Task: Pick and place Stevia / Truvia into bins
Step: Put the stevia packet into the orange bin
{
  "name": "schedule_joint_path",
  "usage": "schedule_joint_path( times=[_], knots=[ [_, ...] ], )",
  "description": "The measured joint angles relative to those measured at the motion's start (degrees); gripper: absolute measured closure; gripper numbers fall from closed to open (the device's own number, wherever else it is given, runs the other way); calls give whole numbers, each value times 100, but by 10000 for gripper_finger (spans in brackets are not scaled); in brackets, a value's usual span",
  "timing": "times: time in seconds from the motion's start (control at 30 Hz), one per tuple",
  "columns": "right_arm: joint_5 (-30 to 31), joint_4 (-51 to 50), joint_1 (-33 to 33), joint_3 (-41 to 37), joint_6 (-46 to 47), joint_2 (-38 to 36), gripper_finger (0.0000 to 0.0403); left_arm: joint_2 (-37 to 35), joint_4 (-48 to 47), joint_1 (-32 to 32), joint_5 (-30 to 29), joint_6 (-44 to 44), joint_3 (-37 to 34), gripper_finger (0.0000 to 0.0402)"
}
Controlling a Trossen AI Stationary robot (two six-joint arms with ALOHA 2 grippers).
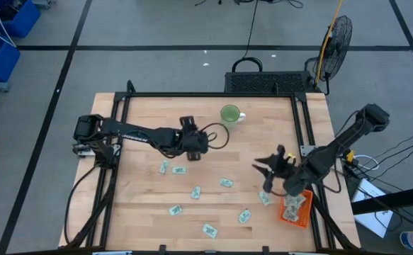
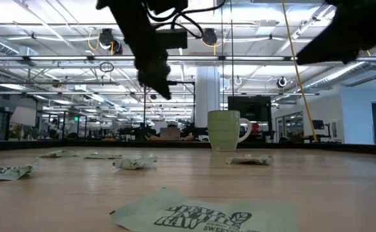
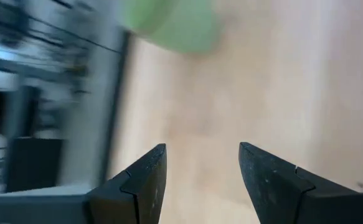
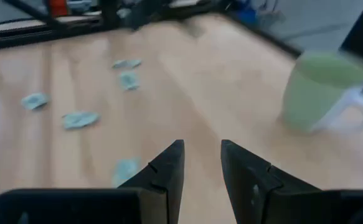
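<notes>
Several pale green Stevia sachets [image 1: 196, 191] lie flat and scattered over the wooden table's middle and near part; one [image 2: 204, 216] lies close to the low camera. The orange bin [image 1: 300, 222] sits at the near right corner with sachets [image 1: 295, 204] in it. My left gripper [image 1: 203, 140] hangs open above the table's middle, left of the green mug [image 1: 229, 113], with nothing between its fingers [image 3: 149, 171]. My right gripper [image 1: 266, 168] hovers open just left of the bin, its fingers [image 4: 169, 163] a small gap apart with nothing between them.
The green mug [image 4: 318, 92] stands upright near the table's far edge, handle to the right. A black frame [image 1: 210, 94] runs along the table's edges. A fan [image 1: 337, 35] and a black crate [image 1: 270, 81] stand on the floor beyond the far edge.
</notes>
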Motion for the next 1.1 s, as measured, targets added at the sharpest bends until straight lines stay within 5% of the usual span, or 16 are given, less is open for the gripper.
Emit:
schedule_joint_path(
  times=[0.23, 0.5, 0.7, 0.97, 1.1],
  knots=[
    [-1647, 2758, -1323, -726, -1436, 205, 304, -321, -2253, -49, 1479, -757, -51, 195],
    [-3433, 5749, -2457, -1417, -2716, 1203, 280, -1169, -2242, -440, 1666, -1707, -869, 195],
    [-4148, 6382, -2877, -1260, -3171, 1944, 250, -2025, -1754, -766, 1657, -3578, -1942, 195],
    [-4151, 6438, -3520, -834, -3401, 2507, 246, -2366, -1634, -1008, 1837, -5823, -2718, 195],
    [-4153, 6463, -3899, -657, -3632, 2674, 246, -2293, -1466, -1079, 1857, -5933, -2949, 195]
  ],
)
